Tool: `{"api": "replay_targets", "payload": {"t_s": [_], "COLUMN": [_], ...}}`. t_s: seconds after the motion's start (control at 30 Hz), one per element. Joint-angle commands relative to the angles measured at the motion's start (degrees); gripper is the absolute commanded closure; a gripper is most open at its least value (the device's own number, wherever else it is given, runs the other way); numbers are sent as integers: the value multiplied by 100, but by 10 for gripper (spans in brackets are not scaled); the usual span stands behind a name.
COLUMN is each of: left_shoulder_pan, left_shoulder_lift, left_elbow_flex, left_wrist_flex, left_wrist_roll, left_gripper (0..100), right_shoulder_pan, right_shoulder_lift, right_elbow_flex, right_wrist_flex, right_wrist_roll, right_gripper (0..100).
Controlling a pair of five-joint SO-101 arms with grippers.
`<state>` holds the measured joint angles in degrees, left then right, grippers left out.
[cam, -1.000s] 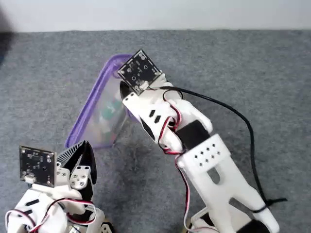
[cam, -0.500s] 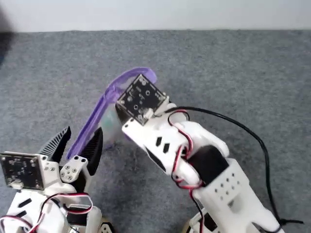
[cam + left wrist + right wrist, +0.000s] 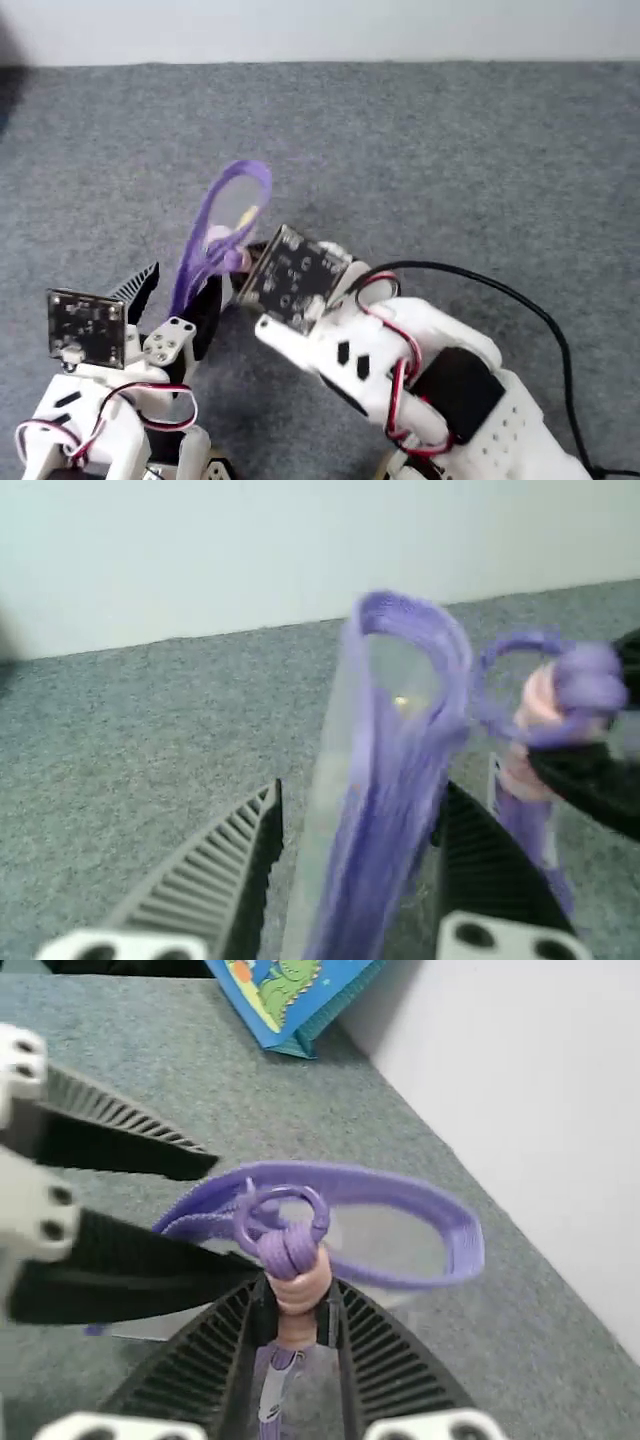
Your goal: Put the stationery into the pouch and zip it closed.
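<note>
One second on, the pouch (image 3: 215, 225) stands on edge, dragged nearer — right gripper (image 3: 297, 1312) pinching its zip pull (image 3: 286, 1250), left gripper (image 3: 360, 802) gaping astride it; zipping seems underway, not finished.

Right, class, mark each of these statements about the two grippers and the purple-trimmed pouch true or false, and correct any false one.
1. The right gripper is shut on the zip pull of the pouch. True.
2. The left gripper is shut. False: its jaws are open, with one finger on each side of the pouch.
3. The pouch lies flat on the grey surface. False: it is upright, on edge.
4. The pouch has a purple rim. True.
</note>
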<state>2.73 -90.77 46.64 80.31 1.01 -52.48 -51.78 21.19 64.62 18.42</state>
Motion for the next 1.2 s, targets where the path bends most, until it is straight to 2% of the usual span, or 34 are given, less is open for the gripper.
{"api": "replay_targets", "payload": {"t_s": [0.0, 0.2, 0.4, 0.6, 0.77, 1.03, 1.17], "left_shoulder_pan": [44, 633, 712, 712, 712, 659, 659], "left_shoulder_lift": [-18, -26, -26, -26, -26, -26, -26], "left_elbow_flex": [4, -13, -31, -4, -4, 4, -4], "left_wrist_flex": [-149, -149, -149, -123, -97, 62, 97], "left_wrist_roll": [-211, -193, -229, -229, -229, -202, -193], "left_gripper": [768, 791, 987, 980, 977, 977, 976], "right_shoulder_pan": [-374, -409, -22, 602, 664, 637, 365], "right_shoulder_lift": [-215, -207, -189, 154, 251, 198, 189], "right_elbow_flex": [-273, -264, -255, -264, -264, -237, -273], "right_wrist_flex": [242, 224, -57, -708, -963, -840, -57], "right_wrist_roll": [70, 53, 62, 70, 53, 26, -105], "right_gripper": [991, 991, 991, 991, 991, 991, 988]}}
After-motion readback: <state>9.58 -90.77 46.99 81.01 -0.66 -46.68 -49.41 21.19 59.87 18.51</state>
